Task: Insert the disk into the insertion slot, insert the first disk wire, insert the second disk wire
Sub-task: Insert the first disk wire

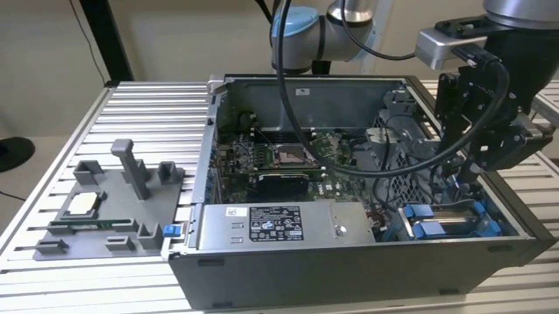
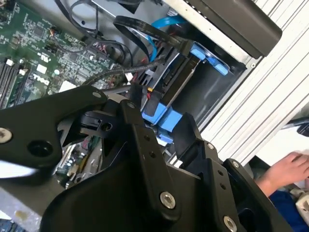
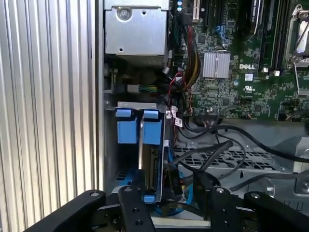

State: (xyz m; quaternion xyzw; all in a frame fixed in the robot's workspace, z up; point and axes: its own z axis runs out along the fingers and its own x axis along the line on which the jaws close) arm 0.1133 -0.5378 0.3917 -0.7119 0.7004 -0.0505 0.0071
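Gripper (image 3: 174,193) hung low over the drive-bay corner of the computer case (image 1: 349,275), on the exterior view's right. Fingers (image 3: 133,208) were spread wide with nothing clamped between them. In both wrist views the gap looked straight down onto blue plastic and cabling.

Disk (image 1: 454,214) sat down inside the insertion slot (image 3: 110,159). Its blue frame tabs were at the bay mouth, and a strip of silver showed between them. It was just below the fingers and, as far as I could see, not touching them.

A black connector (image 3: 173,181) on a black lead sat right beside the disk's edge, under the gap. Couldn't tell whether it was plugged in. More black cables (image 3: 217,145) ran across the perforated metal next to the bay. A blue cable (image 2: 164,21) looped just past the disk in the second wrist view.

Beyond that was the green motherboard (image 3: 231,87), with a small finned heatsink (image 3: 216,65) and the square CPU socket (image 1: 288,155) further in. The power supply (image 1: 279,226), a grey box with a printed label, filled the case's front edge to the exterior view's left of the bay.

The case stood on a slatted aluminium table (image 1: 148,111). A grey fixture (image 1: 105,209) holding small parts lay on the table, well apart from the gripper, at the exterior view's left.

A person's hand (image 2: 289,169) with a blue sleeve showed past the table edge in the second wrist view.
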